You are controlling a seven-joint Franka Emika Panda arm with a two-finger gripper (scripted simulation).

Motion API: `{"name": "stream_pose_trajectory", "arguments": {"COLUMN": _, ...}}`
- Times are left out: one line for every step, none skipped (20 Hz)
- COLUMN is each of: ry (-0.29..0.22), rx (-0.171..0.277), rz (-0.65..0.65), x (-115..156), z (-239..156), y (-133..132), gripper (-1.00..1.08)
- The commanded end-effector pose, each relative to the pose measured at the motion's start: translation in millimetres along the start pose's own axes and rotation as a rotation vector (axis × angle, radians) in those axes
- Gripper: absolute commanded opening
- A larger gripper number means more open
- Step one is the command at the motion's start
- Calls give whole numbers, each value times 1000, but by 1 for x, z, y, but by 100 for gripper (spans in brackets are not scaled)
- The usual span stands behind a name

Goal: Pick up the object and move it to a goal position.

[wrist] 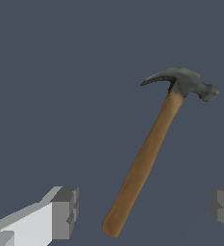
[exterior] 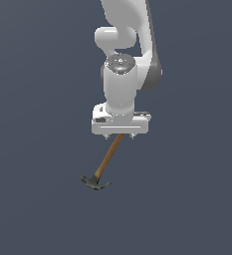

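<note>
A small hammer (wrist: 149,151) lies flat on the plain grey surface (exterior: 38,199), directly beneath the robot arm's pincer (exterior: 120,135). In the wrist view the pincer's two fingers (wrist: 65,211) are spread wide apart and hold nothing, with the butt end of the wooden handle between them. The handle runs slantwise away from the pincer to the dark metal head (wrist: 183,81), so the grasp would probably land near the handle's end.
</note>
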State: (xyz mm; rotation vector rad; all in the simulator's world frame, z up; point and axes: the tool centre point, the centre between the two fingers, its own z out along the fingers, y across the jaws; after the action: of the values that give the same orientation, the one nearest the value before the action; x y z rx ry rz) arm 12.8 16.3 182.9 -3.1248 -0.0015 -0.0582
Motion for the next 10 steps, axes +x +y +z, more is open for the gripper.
{"name": "stream_pose_trajectory", "arguments": {"ry": 0, "rx": 0, "rz": 2, "x": 0, "z": 0, "y": 0, "gripper": 100}}
{"name": "stream_pose_trajectory", "arguments": {"ry": 0, "rx": 0, "rz": 3, "x": 0, "z": 1, "y": 0, "gripper": 100}}
{"name": "stream_pose_trajectory", "arguments": {"ry": 0, "rx": 0, "rz": 6, "x": 0, "z": 1, "y": 1, "gripper": 100}}
{"name": "stream_pose_trajectory", "arguments": {"ry": 0, "rx": 1, "rz": 11, "x": 0, "z": 2, "y": 1, "gripper": 100}}
{"name": "stream_pose_trajectory", "arguments": {"ry": -1, "rx": 1, "rz": 17, "x": 1, "z": 3, "y": 1, "gripper": 100}}
{"name": "stream_pose_trajectory", "arguments": {"ry": -1, "rx": 1, "rz": 24, "x": 1, "z": 4, "y": 1, "gripper": 100}}
{"name": "stream_pose_trajectory", "arguments": {"ry": -2, "rx": 1, "rz": 34, "x": 1, "z": 6, "y": 2, "gripper": 100}}
{"name": "stream_pose_trajectory", "arguments": {"ry": -2, "rx": 1, "rz": 44, "x": 2, "z": 8, "y": 2, "gripper": 100}}
{"name": "stream_pose_trajectory", "arguments": {"ry": -3, "rx": 2, "rz": 57, "x": 2, "z": 10, "y": 3, "gripper": 100}}
{"name": "stream_pose_trajectory", "arguments": {"ry": -4, "rx": 2, "rz": 71, "x": 3, "z": 13, "y": 3, "gripper": 100}}
